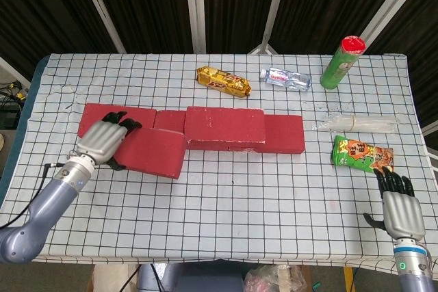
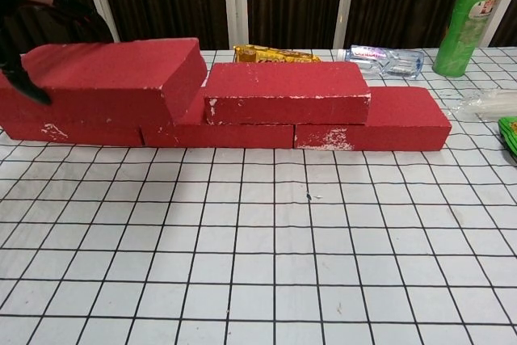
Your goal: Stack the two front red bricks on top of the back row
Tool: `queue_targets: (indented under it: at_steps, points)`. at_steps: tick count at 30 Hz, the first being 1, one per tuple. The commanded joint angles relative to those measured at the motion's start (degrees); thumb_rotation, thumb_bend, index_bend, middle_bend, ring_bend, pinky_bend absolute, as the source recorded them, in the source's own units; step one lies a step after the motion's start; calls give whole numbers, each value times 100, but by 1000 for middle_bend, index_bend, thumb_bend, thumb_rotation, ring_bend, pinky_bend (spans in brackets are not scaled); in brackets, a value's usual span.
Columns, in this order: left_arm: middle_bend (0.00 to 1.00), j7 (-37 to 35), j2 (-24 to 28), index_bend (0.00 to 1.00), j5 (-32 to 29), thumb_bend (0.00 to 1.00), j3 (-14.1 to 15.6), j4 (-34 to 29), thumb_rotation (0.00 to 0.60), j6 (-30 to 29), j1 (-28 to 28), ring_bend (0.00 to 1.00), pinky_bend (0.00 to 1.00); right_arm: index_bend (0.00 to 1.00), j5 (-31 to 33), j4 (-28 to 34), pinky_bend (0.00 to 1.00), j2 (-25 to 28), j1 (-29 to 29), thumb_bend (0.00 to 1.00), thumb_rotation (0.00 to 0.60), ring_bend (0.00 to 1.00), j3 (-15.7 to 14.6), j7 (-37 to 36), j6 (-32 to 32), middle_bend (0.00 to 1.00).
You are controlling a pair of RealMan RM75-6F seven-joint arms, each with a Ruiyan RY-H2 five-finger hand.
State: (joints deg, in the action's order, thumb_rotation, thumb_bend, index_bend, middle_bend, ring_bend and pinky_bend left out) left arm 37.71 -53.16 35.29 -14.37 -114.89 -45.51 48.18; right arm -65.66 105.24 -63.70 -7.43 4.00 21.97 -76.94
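Observation:
My left hand (image 1: 102, 140) grips the left end of a red brick (image 1: 156, 152), fingers over its top. The same held brick (image 2: 105, 78) shows raised in the chest view, level with the row's second layer, and only part of my left hand (image 2: 24, 2) appears at the top left. The brick hangs in front of the left part of the back row (image 1: 284, 133); I cannot tell whether it touches. Another red brick (image 1: 224, 126) lies stacked on the row's middle and right bricks. My right hand (image 1: 401, 211) rests open at the front right corner, holding nothing.
Behind the row lie a yellow snack packet (image 1: 223, 81) and a small water bottle (image 1: 285, 78), with a green chip can (image 1: 342, 63) standing at the back right. A clear wrapper (image 1: 357, 124) and a green snack bag (image 1: 361, 154) lie right of the row.

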Motion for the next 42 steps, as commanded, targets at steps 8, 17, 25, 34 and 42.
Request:
queue_targets:
  at_steps: [8, 17, 25, 34, 42]
  points:
    - [176, -655, 63, 289, 73, 0, 76, 1067, 600, 688, 511, 16, 67, 0, 397, -82, 0, -219, -93, 227, 600, 0, 88, 431, -44, 0]
    - [176, -807, 143, 291, -259, 0, 392, 1687, 600, 934, 852, 16, 67, 0, 569, -103, 0, -293, -111, 226, 600, 0, 138, 572, -140, 0]
    - [176, -840, -118, 291, -388, 0, 712, 2231, 600, 1105, 1111, 16, 67, 0, 644, -104, 0, -321, -121, 227, 600, 0, 147, 634, -177, 0]
    - [176, -797, -724, 292, -465, 0, 1060, 2908, 600, 1117, 1396, 16, 67, 0, 719, -165, 0, -397, -180, 227, 600, 0, 151, 704, -136, 0]
    - [176, -938, -1152, 289, -460, 0, 1171, 3323, 600, 1067, 1481, 16, 67, 0, 783, -216, 0, -428, -208, 227, 600, 0, 159, 726, -122, 0]
